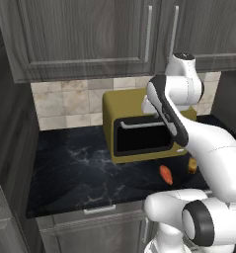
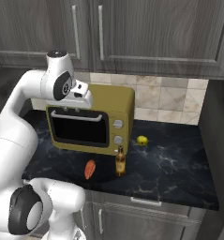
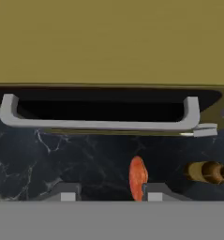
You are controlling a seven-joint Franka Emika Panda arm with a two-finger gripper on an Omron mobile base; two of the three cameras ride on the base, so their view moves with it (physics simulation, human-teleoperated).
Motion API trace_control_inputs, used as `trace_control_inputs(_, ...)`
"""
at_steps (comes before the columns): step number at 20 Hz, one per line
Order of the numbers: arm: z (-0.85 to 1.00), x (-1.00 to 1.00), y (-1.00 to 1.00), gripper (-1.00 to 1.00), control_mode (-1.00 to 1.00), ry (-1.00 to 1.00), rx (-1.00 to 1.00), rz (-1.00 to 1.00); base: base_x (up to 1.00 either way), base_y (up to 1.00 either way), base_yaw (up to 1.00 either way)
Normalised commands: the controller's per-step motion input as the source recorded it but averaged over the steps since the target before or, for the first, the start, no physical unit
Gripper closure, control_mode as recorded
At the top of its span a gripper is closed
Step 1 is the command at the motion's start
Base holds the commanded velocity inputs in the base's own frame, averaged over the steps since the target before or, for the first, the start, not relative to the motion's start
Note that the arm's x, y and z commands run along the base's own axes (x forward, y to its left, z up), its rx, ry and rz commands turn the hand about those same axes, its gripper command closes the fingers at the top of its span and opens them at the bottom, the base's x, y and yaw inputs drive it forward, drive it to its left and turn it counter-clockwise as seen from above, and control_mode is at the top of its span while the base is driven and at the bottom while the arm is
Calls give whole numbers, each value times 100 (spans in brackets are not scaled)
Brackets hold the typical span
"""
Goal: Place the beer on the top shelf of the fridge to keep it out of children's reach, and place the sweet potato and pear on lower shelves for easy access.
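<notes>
My gripper point(image 3: 108, 194) hangs above the toaster oven point(image 2: 92, 122), fingers spread apart and holding nothing, so I should keep them open and descend squarely over the sweet potato point(image 3: 138, 176) lying before the oven door, beside the beer point(image 2: 120, 161).

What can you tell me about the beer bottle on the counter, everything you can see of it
The beer is a slim brown glass bottle with a long neck, a gold cap and a yellowish label. It stands upright on the dark marbled counter, just in front of the yellow toaster oven's right front corner, with the sweet potato lying apart to its left. Nothing grips it.
</notes>
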Motion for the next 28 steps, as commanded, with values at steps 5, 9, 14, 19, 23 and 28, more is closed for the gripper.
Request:
trace_control_inputs(5, -16, -26, -10, -100, -100, 0, 0, 0, 0, 0, 0)
trace_control_inputs(9, -39, -54, -39, -100, -100, 0, 0, -3, 0, 0, 0)
trace_control_inputs(14, -49, -57, -41, -100, -100, 3, 0, -10, 0, 0, 0)
trace_control_inputs(19, -53, -38, -24, -100, -100, 7, 0, -11, 0, 0, 0)
trace_control_inputs(23, -53, -35, -4, -100, -100, 9, -1, -9, 0, 0, 0)
trace_control_inputs(28, -52, -6, 0, -100, -100, 0, 0, -2, 0, 0, 0)
